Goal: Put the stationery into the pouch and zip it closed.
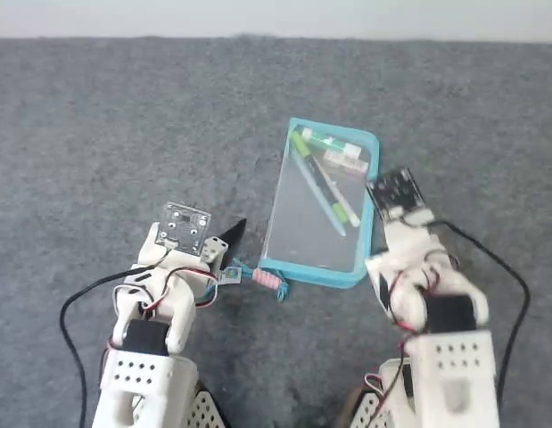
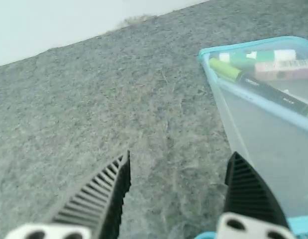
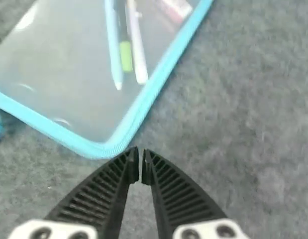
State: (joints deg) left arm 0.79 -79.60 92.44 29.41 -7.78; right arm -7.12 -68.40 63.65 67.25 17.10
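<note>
The clear pouch with a teal rim (image 1: 311, 272) lies flat mid-table. Inside it are a green marker (image 1: 302, 147), pens (image 1: 327, 192) and an eraser (image 1: 347, 160). A pink zipper tassel (image 1: 268, 279) sticks out at its near left corner. My left gripper (image 1: 233, 242) stands open just left of that corner with nothing between its fingers; in the left wrist view (image 2: 178, 184) it spans bare mat beside the pouch rim (image 2: 206, 55). My right gripper (image 3: 140, 152) is shut on nothing, just off the pouch's near right corner (image 3: 106, 149). The pens (image 3: 126, 50) show through the plastic.
Grey felt mat (image 1: 124, 125) covers the table, with free room to the left and behind the pouch. A pale wall (image 1: 276, 18) runs along the mat's far edge. Cables (image 1: 490, 259) trail from the cameras on both grippers back along the arms.
</note>
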